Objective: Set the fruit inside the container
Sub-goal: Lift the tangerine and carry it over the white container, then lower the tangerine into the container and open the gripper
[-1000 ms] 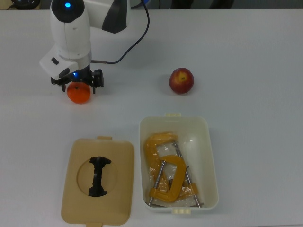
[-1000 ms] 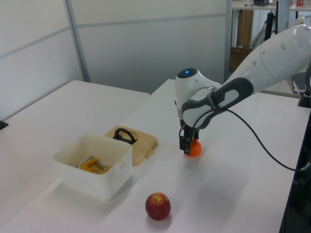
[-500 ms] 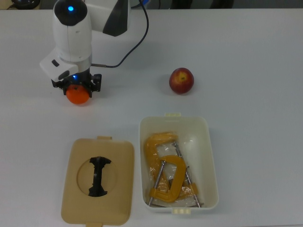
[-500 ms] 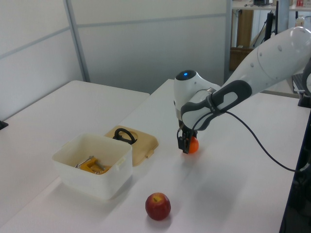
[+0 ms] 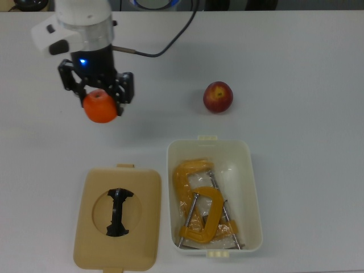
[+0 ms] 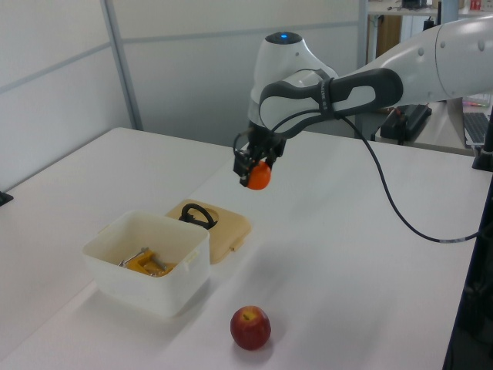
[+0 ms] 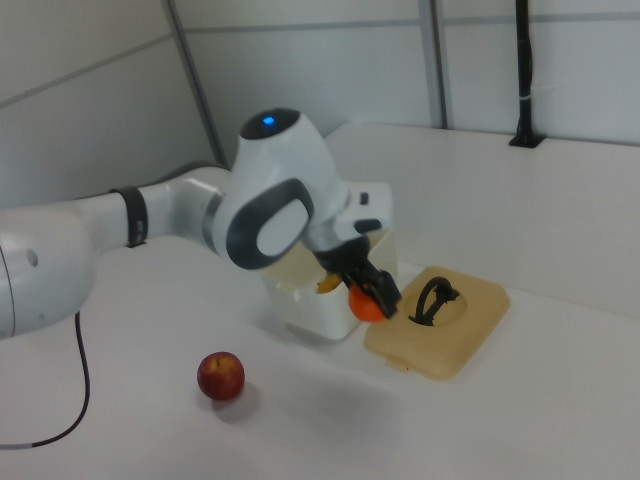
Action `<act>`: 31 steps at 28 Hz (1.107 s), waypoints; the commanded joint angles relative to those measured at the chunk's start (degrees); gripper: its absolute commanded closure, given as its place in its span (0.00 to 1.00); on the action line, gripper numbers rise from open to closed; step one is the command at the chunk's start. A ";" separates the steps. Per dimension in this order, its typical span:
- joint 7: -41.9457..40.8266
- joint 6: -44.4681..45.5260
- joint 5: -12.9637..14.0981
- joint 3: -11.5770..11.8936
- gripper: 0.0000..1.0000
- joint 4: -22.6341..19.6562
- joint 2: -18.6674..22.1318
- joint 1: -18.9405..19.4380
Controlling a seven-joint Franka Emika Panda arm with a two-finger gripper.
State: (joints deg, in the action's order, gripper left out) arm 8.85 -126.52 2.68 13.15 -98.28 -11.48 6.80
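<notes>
Top view: mounted overhead, looking straight down on the white table (image 5: 296, 68), with the container (image 5: 253, 187) low in frame. Left view: raised, oblique, set off one table corner, container (image 6: 181, 281) and apple (image 6: 250, 327) nearest the lens. Right view: raised, oblique, from the opposite side, the lid (image 7: 470, 320) nearer than the container. All three share the container, lid and apple.

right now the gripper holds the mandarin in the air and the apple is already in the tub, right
Not quite. The gripper does hold the mandarin in the air, but the apple sits on the table, outside the tub, as the top view shows.
</notes>
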 commanded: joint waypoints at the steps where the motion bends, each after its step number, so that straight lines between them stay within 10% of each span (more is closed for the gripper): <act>1: 8.89 0.75 0.75 0.56 1.00 4.49 -3.81 4.89; 13: 29.71 -13.31 -5.65 0.56 0.97 11.43 -14.88 12.44; 15: 31.57 -13.31 -6.98 0.56 0.63 12.49 -16.29 12.97; 17: 33.59 -13.31 -8.38 0.47 0.00 13.11 -17.00 13.50; 23: 34.75 -12.26 -10.68 0.39 0.00 13.20 -16.56 13.77; 31: 18.86 9.69 -5.24 -2.16 0.00 11.71 -9.01 14.38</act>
State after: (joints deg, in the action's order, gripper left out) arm 37.10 -128.88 -6.36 11.99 -84.79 -26.50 20.59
